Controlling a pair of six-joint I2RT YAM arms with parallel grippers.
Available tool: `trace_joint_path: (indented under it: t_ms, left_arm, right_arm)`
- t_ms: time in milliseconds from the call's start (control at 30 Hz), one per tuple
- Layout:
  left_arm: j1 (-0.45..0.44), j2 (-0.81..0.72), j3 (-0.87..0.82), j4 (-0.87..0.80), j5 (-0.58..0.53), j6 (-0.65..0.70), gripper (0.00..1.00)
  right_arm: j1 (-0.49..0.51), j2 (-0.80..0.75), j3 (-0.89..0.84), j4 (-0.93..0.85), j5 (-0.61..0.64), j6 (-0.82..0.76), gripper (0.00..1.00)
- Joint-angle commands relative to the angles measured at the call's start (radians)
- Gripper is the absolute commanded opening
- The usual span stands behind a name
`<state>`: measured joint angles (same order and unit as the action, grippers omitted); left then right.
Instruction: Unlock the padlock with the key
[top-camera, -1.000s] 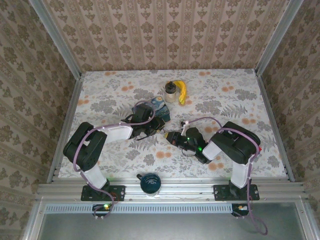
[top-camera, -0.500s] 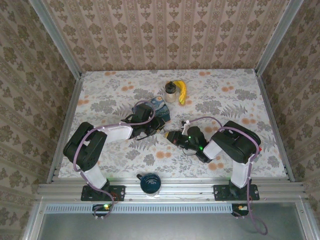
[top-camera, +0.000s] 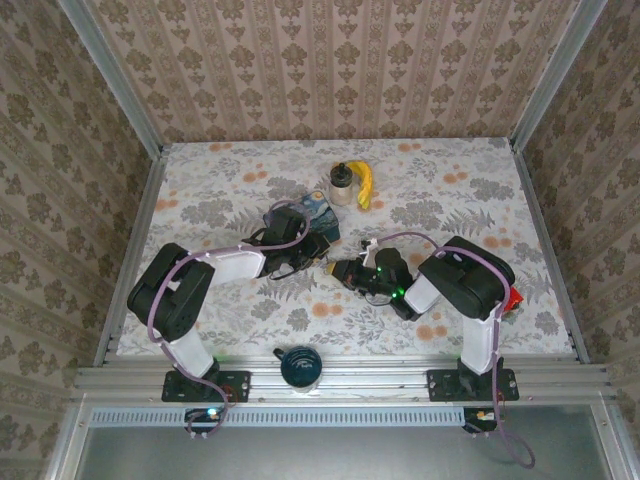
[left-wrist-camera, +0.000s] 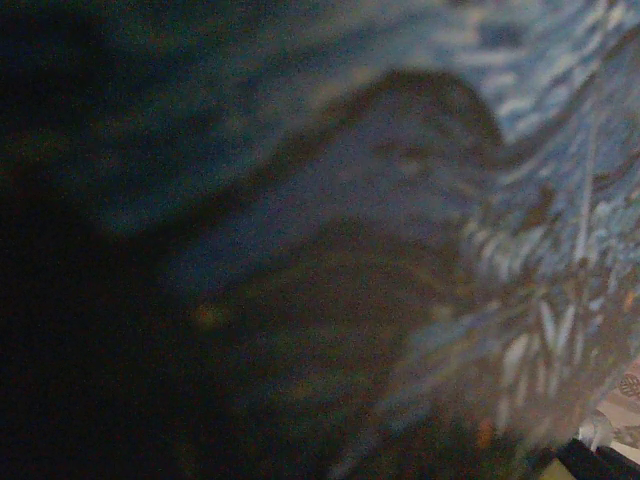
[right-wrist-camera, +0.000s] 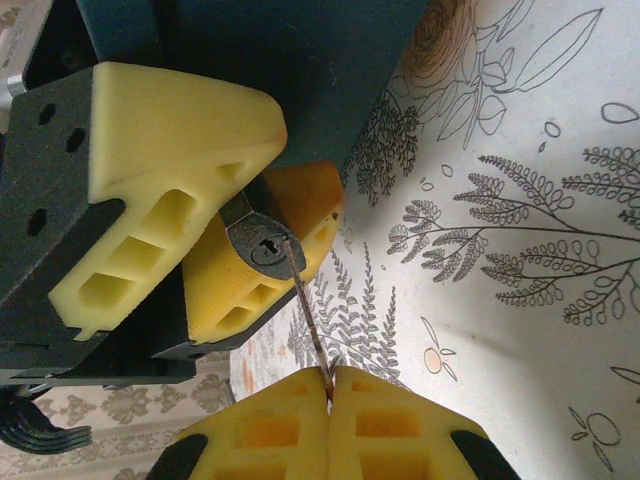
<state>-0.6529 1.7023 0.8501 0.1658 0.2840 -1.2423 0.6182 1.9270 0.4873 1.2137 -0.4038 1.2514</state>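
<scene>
While between left fingers (right-wrist-camera: 170, 150), padlock (right-wrist-camera: 262, 243) (clamped)

The table (top-camera: 470, 200) is looked down on from high above and behind the arm bases, so its whole top is taken in from afar. The left wrist view is pressed so near the blue tin box (left-wrist-camera: 560, 200) that the painted side is blurred. The right wrist view is aimed at close range past the right gripper (right-wrist-camera: 328, 378) and the key (right-wrist-camera: 305, 310) at the padlock (right-wrist-camera: 262, 243) in the left gripper (right-wrist-camera: 268, 200), a spot shared with the top view.
</scene>
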Motion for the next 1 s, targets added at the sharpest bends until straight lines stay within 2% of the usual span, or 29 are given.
trace_joint_path:
  t_ms: [0,967]
  left_arm:
    - [-0.017,0.007,-0.019,-0.026,0.095,-0.025,0.15]
    - [-0.017,-0.001,-0.02,-0.017,0.096,-0.014,0.15]
  right_arm:
    - [-0.026,0.005,0.036,0.084,-0.006,0.033,0.0]
    - [-0.128,0.074,0.12,0.086,-0.207,0.144,0.0]
